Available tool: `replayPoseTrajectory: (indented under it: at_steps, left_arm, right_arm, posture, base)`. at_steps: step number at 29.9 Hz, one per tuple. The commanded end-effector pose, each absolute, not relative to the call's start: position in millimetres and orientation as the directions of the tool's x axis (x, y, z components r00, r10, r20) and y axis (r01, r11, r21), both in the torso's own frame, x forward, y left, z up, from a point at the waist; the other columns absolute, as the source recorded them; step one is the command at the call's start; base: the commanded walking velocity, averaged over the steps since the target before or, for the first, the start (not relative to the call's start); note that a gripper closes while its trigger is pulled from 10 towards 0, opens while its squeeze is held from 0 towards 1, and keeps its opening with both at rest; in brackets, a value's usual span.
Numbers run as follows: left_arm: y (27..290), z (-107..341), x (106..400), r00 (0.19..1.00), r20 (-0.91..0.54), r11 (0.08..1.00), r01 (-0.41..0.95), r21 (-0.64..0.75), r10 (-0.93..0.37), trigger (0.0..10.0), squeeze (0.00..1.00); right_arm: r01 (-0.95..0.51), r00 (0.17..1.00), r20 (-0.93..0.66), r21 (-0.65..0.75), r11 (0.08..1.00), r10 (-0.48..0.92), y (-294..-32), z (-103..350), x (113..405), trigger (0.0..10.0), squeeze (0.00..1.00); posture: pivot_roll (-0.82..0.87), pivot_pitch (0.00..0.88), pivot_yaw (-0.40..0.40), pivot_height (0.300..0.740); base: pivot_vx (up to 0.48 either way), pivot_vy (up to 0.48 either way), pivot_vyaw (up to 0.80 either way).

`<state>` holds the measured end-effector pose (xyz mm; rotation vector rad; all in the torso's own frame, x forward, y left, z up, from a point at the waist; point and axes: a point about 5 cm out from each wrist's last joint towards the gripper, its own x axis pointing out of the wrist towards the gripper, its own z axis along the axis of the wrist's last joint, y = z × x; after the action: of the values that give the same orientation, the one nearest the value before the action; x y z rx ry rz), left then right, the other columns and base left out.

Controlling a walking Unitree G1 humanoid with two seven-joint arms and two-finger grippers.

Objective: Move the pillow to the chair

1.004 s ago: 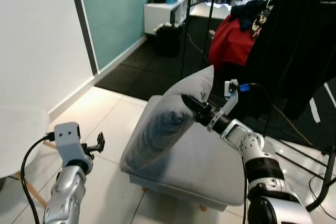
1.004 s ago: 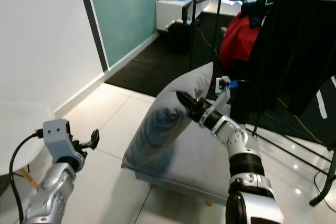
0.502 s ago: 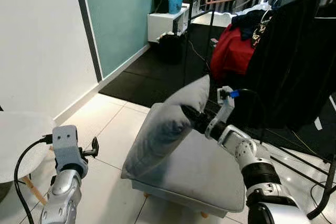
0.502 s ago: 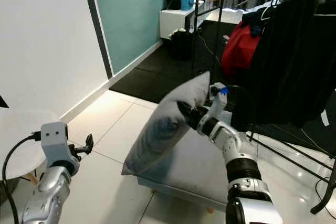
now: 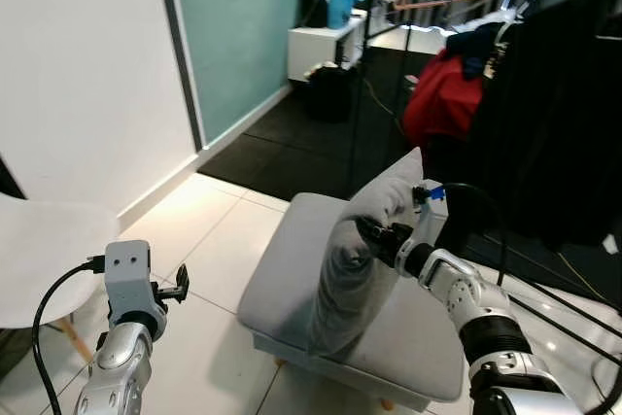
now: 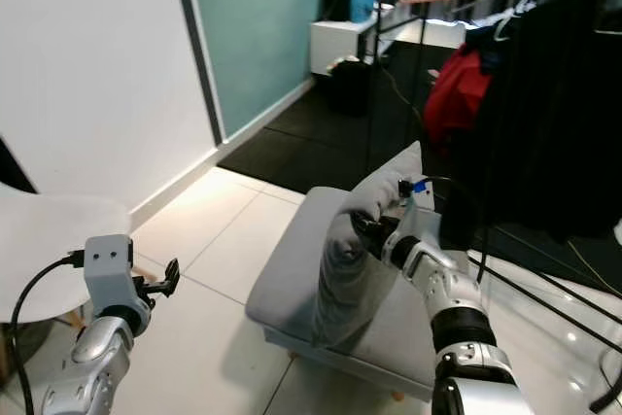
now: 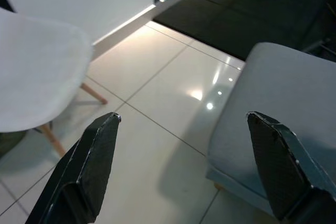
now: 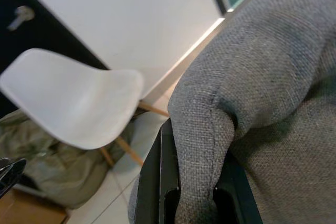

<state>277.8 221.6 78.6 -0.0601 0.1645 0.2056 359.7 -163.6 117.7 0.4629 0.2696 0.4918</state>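
Two grippers are ours to report. Our right gripper (image 5: 374, 236) is clamped on the grey pillow (image 5: 364, 250), pinching a fold of fabric on its edge, and the pillow hangs nearly upright above the grey ottoman (image 5: 292, 269), its lower end clear of the cushion. From the head we see the pillow tall and narrow, with the clothes rack (image 5: 544, 94) of dark garments and a red one behind it on the far right. Our right wrist view brings the weave up close: the black fingers (image 8: 163, 182) sit tight against the bunched cloth, and past the pillow we see the white chair (image 8: 73, 103) with its wooden legs, an olive heap beneath it.

Our left gripper (image 5: 180, 284) hangs low on the near left, over the white floor tiles (image 5: 214, 230). Its wrist view shows the two fingers (image 7: 92, 166) spread wide with nothing between them, the chair's seat on one side and the ottoman's corner on the other. In the head views the chair lies at the left edge, well apart from the pillow.
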Motion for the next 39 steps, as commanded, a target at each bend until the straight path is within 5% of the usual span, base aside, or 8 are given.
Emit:
replayPoseTrajectory:
  at_steps: [1, 39]
  left_arm:
    - [217.6, 76.8, 278.7, 0.966, -0.183, 0.981, -0.192, -0.042, 0.181, 10.0, 0.00]
    - [207.9, 92.4, 290.4, 0.987, -0.115, 0.989, -0.119, -0.091, 0.109, 10.0, 0.00]
  right_arm:
    - [-0.477, 0.841, -0.009, 0.461, 0.748, 0.541, -155.9, 142.7, 367.0, 10.0, 0.00]
    - [-0.611, 0.768, 0.143, 0.455, 0.647, 0.624, -133.7, 165.6, 368.2, 10.0, 0.00]
  posture:
    - [-0.13, 0.000, -0.050, 0.729]
    - [-0.13, 0.000, -0.043, 0.729]
  base:
    - [0.000, 0.000, 0.77]
    - [0.000, 0.000, 0.77]
